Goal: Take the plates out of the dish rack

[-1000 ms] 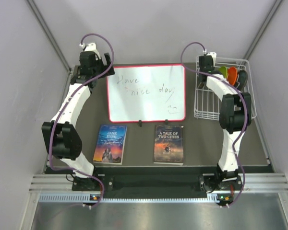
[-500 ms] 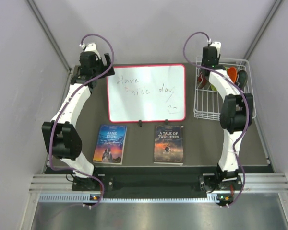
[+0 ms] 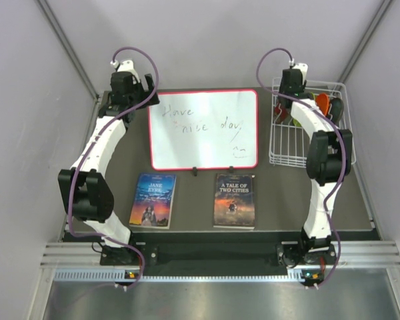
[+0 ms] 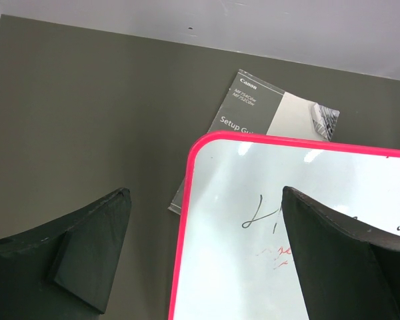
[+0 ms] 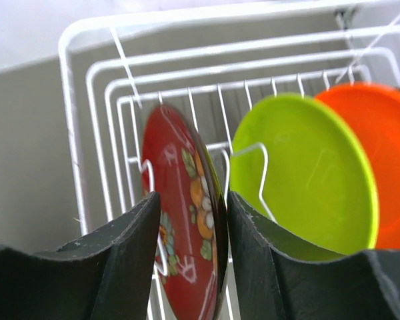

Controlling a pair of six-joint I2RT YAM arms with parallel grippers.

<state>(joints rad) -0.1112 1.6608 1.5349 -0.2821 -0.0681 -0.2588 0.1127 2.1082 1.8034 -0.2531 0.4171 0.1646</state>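
The white wire dish rack (image 3: 307, 162) stands at the back right with the plates upright between its prongs. In the right wrist view, the red floral plate (image 5: 187, 220) stands nearest, then the lime green plate (image 5: 307, 180) and the orange plate (image 5: 387, 160). A dark plate (image 3: 335, 107) shows only from above. My right gripper (image 5: 193, 200) reaches down into the rack (image 5: 87, 100), open, its fingers straddling the red plate's upper edge. My left gripper (image 4: 205, 193) hangs wide open and empty above the whiteboard's top-left corner.
A red-framed whiteboard (image 3: 203, 130) lies mid-table, left of the rack. A grey setup booklet (image 4: 273, 113) is tucked under its far corner. Two books (image 3: 153, 200) (image 3: 234, 200) lie in front of the whiteboard. Grey walls close in the back and sides.
My right gripper moved toward the rack's back and its jaws widened, now straddling the red plate. The left arm has not moved.
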